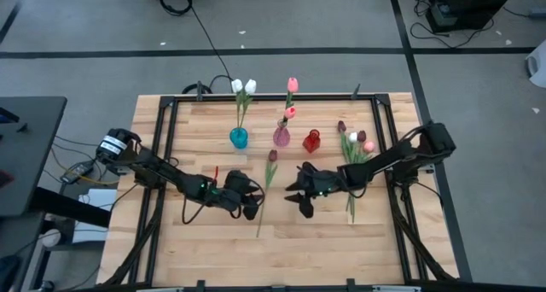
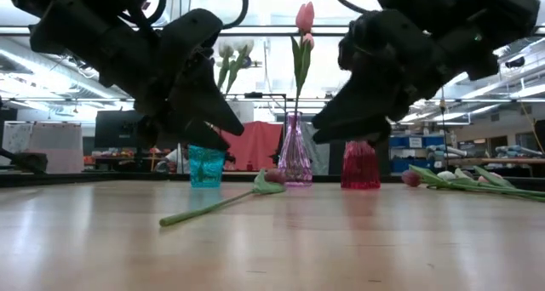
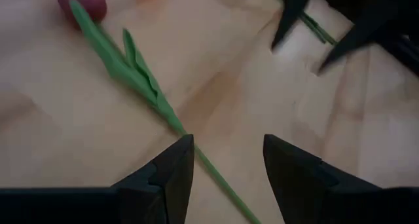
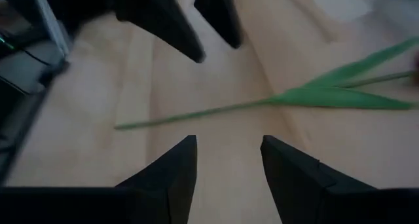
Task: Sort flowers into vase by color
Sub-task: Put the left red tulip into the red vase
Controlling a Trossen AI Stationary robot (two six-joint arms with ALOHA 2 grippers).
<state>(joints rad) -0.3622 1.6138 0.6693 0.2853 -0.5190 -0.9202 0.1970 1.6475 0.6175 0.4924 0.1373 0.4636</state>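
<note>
A dark red tulip lies flat on the table, its head (image 1: 273, 155) toward the vases and its stem (image 1: 263, 202) running toward the near edge. My left gripper (image 1: 252, 210) hovers open just left of the stem, which passes below its fingers (image 3: 196, 155). My right gripper (image 1: 303, 205) hovers open to the stem's right, pointing at it (image 4: 196, 114). At the far side stand a teal vase (image 1: 239, 138) with two white tulips, a pink vase (image 1: 281, 137) with pink tulips and a red vase (image 1: 311, 142) with none.
A bunch of loose tulips (image 1: 354, 151) with dark red, white and pink heads lies on the table at the right, beside my right arm, its stems reaching toward the near edge (image 1: 351, 208). Bare wood (image 1: 281, 258) spreads along the near side. A black frame (image 1: 166, 121) borders the tabletop.
</note>
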